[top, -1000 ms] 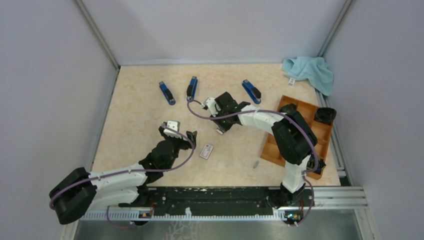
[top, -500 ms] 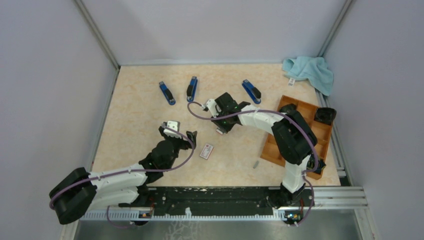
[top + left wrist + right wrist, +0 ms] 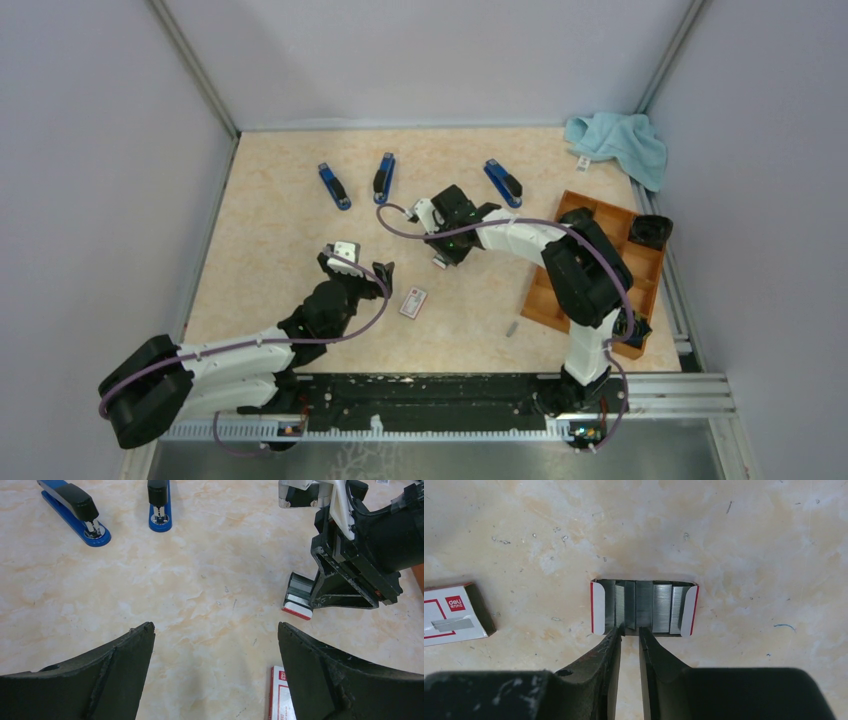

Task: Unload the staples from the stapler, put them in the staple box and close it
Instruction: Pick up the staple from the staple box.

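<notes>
Against the earlier top views, nothing on the surface has shifted and both arms hold the same poses; the right arm differs by a hair at most.

At lower left, the left end effector hovers released, its fingers spread wide and holding nothing. The bases of both fingers run off the bottom of its wrist view.

Across the upper middle lie the left blue stapler, the middle blue stapler and the right blue stapler, all apart from both arms. From above they are too small to show whether they are loaded.

Below centre lies a closed white staple box with a red label, cut off at the left edge of the right wrist view.

At centre, the right end effector points down at an open staple box. The staples lie packed in it as grey strips. The fingertips stand nearly together at the near edge of the row. Whether they pinch a strip cannot be told, as they cover that spot.

Lower right of centre lies a small grey strip, too small to make out. The right arm hides part of the wooden tray, and a teal cloth sits at upper right.
</notes>
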Controlling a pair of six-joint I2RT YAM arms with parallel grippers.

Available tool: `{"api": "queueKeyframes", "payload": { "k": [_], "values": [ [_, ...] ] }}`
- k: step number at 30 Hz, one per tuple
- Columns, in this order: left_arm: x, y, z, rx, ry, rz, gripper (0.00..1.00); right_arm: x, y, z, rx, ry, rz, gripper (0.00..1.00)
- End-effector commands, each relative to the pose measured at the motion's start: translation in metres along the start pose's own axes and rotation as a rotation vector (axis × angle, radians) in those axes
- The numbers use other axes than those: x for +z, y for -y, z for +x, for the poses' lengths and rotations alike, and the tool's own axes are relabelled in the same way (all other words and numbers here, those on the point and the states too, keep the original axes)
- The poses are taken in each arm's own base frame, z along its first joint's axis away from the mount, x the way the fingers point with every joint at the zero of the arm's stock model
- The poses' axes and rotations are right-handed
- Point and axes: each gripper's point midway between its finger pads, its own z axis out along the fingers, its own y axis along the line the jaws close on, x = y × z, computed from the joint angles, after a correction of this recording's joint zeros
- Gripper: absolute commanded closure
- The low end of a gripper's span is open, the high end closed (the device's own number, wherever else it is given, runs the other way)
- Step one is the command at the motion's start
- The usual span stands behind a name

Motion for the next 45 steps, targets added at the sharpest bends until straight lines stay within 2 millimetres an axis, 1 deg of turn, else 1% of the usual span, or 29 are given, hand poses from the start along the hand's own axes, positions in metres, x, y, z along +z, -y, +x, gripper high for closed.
{"api": "queueKeyframes", "payload": {
  "k": [1, 8, 16, 19, 23, 28, 35, 40, 45],
  "values": [
    [0.000, -0.002, -0.006, -0.021, 0.023, -0.007, 0.02, -0.004, 0.012, -0.017, -0.005, 0.043, 0.029, 0.80],
    [0.000, -0.002, -0.006, -0.020, 0.024, -0.007, 0.02, -0.004, 0.018, -0.017, 0.011, 0.058, 0.039, 0.82],
    [0.001, -0.002, -0.006, -0.022, 0.024, -0.007, 0.02, -0.011, 0.022, -0.025, 0.029, 0.104, 0.057, 0.84],
    [0.000, -0.001, -0.006, -0.020, 0.023, -0.006, 0.02, -0.012, 0.018, -0.028, 0.030, 0.122, 0.027, 0.85],
    [0.001, -0.001, -0.006, -0.021, 0.023, -0.007, 0.02, -0.007, 0.013, -0.024, 0.036, 0.105, -0.018, 0.85],
    [0.001, -0.001, -0.006, -0.021, 0.024, -0.007, 0.02, -0.003, 0.014, -0.020, 0.063, 0.095, -0.054, 0.84],
    [0.001, -0.001, -0.006, -0.021, 0.024, -0.006, 0.02, 0.001, 0.007, -0.017, 0.065, 0.082, -0.104, 0.81],
    [0.000, -0.001, -0.006, -0.020, 0.023, -0.006, 0.02, 0.004, 0.005, -0.015, 0.071, 0.070, -0.119, 0.80],
    [0.001, -0.001, -0.007, -0.022, 0.025, -0.007, 0.02, 0.001, 0.004, -0.017, 0.070, 0.085, -0.126, 0.82]
  ]
}}
